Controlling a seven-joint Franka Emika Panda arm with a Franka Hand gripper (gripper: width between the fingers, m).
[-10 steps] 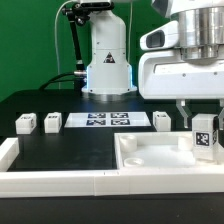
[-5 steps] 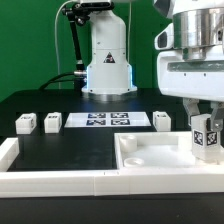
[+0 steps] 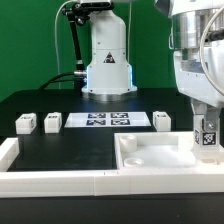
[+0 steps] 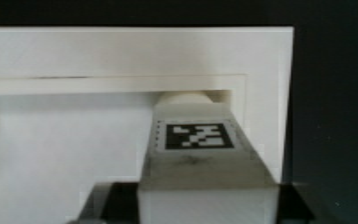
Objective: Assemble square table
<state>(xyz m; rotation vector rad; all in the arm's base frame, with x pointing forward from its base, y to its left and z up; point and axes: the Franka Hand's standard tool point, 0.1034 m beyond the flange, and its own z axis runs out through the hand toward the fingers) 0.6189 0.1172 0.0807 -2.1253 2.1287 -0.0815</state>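
Since a second ago the end effector [image 3: 205, 118] has turned about its upright axis, so the exterior view now sees its housing narrow where it earlier saw it broad. The leg [image 3: 205, 136] it holds has stayed in the same place. The fingers are clenched on that leg from both sides, and the leg's tag faces the exterior camera. In the wrist view the end effector [image 4: 194, 198] holds the leg [image 4: 197, 135] with its far end set into an inner corner of the tabletop [image 4: 140, 55].

The tabletop [image 3: 124, 150] lies directly under the end effector and reaches toward the exterior view's left. Beyond it, to the exterior view's left of the end effector, a loose leg [image 3: 162, 120] lies on the black desk [image 3: 70, 146], just beside the marker board [image 3: 105, 120]. Farther that way lie another loose leg [image 3: 52, 122] and a last loose leg [image 3: 25, 123]. A long white bar [image 3: 55, 182] lies along the desk's near edge.
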